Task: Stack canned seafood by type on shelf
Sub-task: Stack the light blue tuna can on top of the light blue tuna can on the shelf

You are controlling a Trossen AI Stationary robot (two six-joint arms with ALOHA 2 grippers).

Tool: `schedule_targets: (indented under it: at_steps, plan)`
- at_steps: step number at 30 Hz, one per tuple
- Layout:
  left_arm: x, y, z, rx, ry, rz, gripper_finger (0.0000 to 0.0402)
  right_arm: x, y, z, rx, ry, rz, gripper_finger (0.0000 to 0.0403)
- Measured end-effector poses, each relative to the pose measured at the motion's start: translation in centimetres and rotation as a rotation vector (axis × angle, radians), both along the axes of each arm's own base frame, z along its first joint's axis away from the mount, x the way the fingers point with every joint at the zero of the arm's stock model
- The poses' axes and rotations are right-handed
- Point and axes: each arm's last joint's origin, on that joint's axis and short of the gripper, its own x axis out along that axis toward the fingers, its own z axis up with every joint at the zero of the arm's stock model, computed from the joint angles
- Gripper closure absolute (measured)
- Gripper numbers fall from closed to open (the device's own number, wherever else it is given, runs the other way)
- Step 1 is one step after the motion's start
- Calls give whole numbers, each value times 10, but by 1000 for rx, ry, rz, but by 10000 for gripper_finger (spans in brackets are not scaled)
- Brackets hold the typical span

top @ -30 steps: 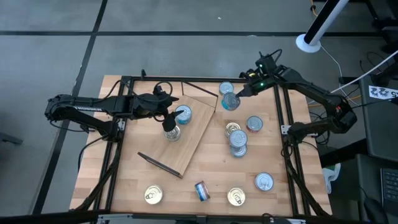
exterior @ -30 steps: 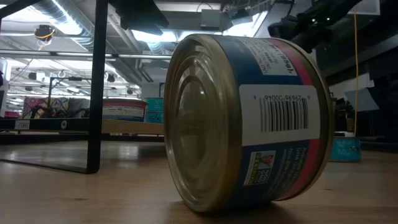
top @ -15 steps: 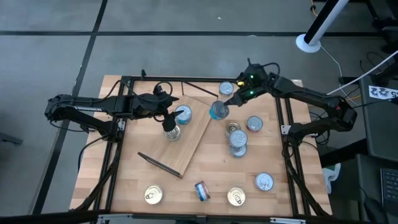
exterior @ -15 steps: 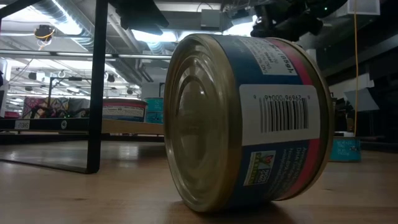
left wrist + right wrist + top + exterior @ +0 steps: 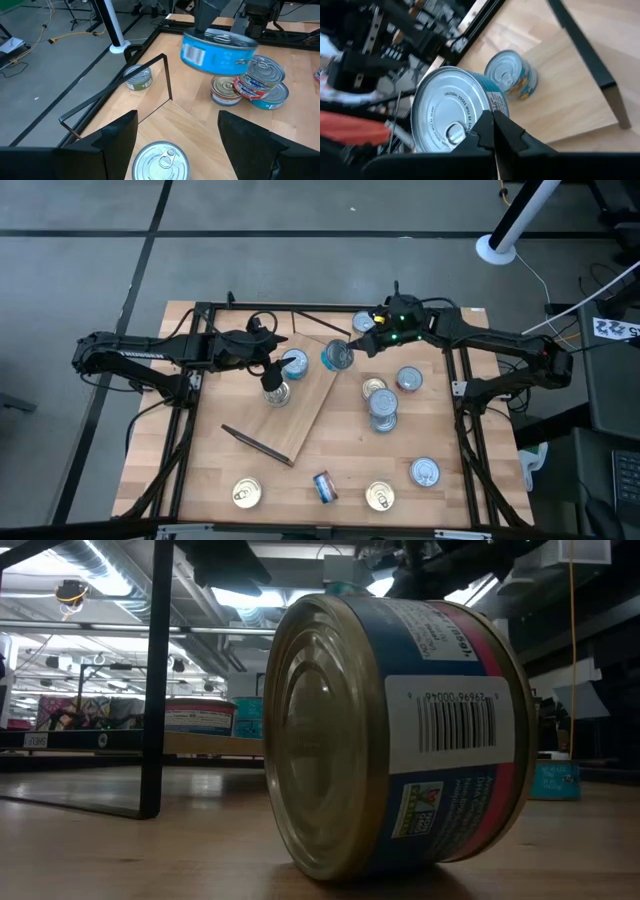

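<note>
My right gripper (image 5: 356,346) is shut on a blue-labelled, silver-topped can (image 5: 337,357), which hangs in the air over the far right edge of the shelf (image 5: 305,410), a light plywood board raised above the table on a black frame. Two cans (image 5: 294,363) (image 5: 277,392) stand on that board. My left gripper (image 5: 272,372) hovers open above them; in its wrist view the held can (image 5: 220,50) shows ahead, and a silver top (image 5: 160,161) lies below the open fingers. Other cans stand on the table to the right and near the front edge. My right gripper holds the can at the edge of its silver top (image 5: 470,137), right beside the pull tab (image 5: 454,132). The shut fingers (image 5: 507,132) have the rim, not the tab. They slant down from the table's right. The can hangs lifted clear and tilted.
A can (image 5: 364,323) stands at the far edge, and three cans (image 5: 408,379) (image 5: 375,389) (image 5: 383,408) cluster right of the board. Near the front edge stand more cans (image 5: 246,493) (image 5: 379,496) (image 5: 425,472), with one on its side (image 5: 400,730). Dark frame bars (image 5: 462,410) border the table.
My right gripper has carried the blue can from the table's far right toward the left, as far as the shelf's far right edge, rising a little and turning as it went. The can stays clear of the table.
</note>
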Motion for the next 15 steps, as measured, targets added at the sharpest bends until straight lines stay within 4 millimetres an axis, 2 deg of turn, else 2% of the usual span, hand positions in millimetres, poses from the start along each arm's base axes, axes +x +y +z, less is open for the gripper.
schedule_targets:
  at_steps: [15]
  plan:
    - [-2,17,0,85,49,34,131,11,34,-1,80,25,-263,403]
